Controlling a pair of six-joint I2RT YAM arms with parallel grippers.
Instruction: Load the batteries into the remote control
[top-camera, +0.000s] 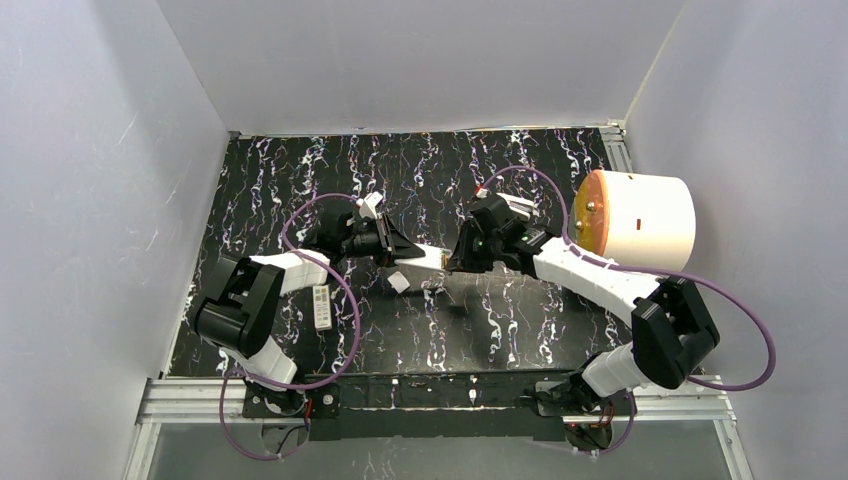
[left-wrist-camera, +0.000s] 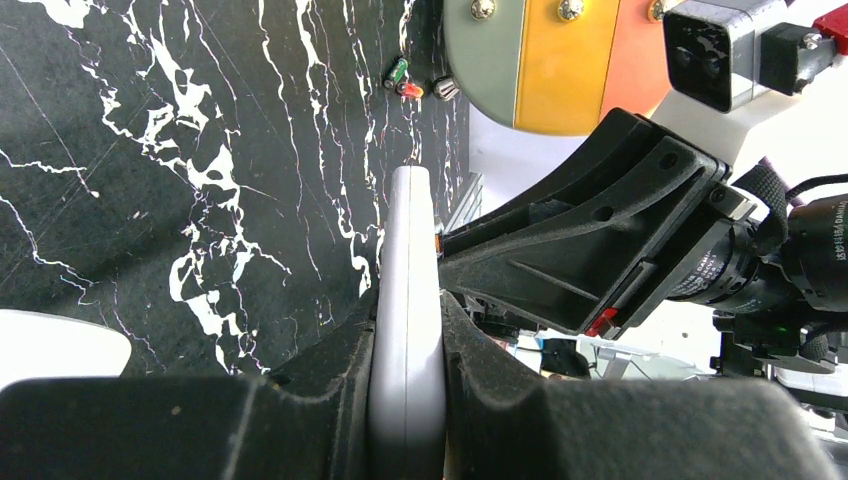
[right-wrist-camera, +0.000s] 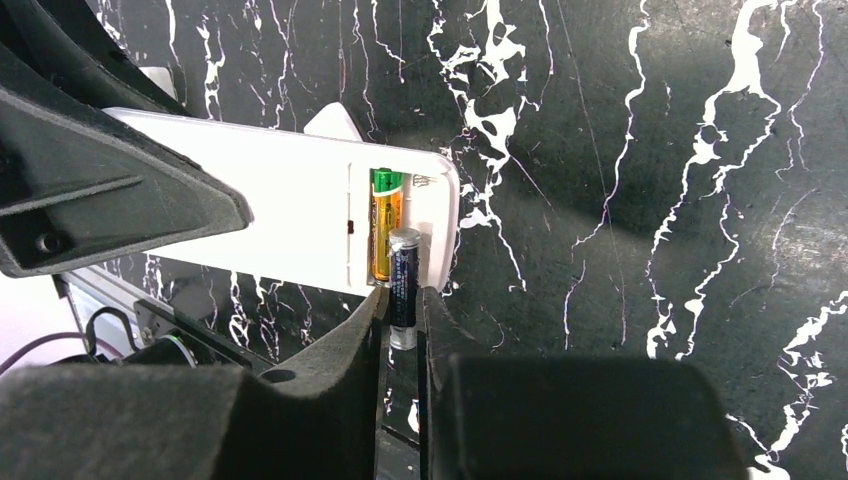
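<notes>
Left gripper (top-camera: 400, 250), right gripper (top-camera: 453, 262) — tip to tip, both clamped

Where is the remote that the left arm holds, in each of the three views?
Top external: the remote is mid-picture, between the two arms' tips.
Left wrist: the remote stands edge-on at bottom centre, clamped by the left fingers.
Right wrist: the remote is left of centre, battery bay open.
Shared landmark: the black marbled table.

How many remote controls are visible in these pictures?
2. One slim white plastic remote control is gripped by the left tool. The other, a small white buttoned remote, lies on the black marbled table beside the left arm. Arms may hide more.
</notes>
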